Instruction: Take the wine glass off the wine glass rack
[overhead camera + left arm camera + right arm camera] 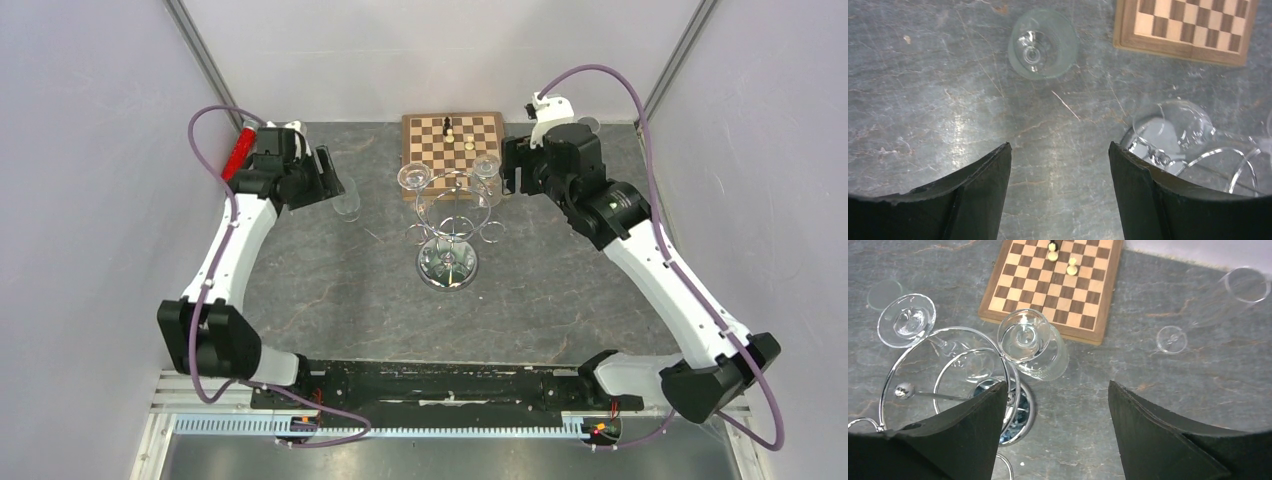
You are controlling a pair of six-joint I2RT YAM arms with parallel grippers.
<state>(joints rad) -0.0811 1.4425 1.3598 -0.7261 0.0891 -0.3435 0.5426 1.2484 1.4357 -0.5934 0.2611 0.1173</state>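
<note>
Wine glass (1024, 335) untouched; both jaws wide, empty.

Glasses: I count four. Two hang foot-up on the rack, the left hanging glass (906, 320) and the right hanging glass (1024, 335). The standing glass (1043, 44) is on the table to the left, and another stands upright at far right.
Wine glass rack (450, 215): one.
Chessboard (1055, 285): one.
Chess pieces: three that I can make out, one dark piece (1052, 245) and two light, the far light piece (1052, 256) and the near light piece (1072, 267).
Red object (238, 150), far left: one.
My grippers: two, the left gripper (1059, 165) and the right gripper (1058, 405).
</note>
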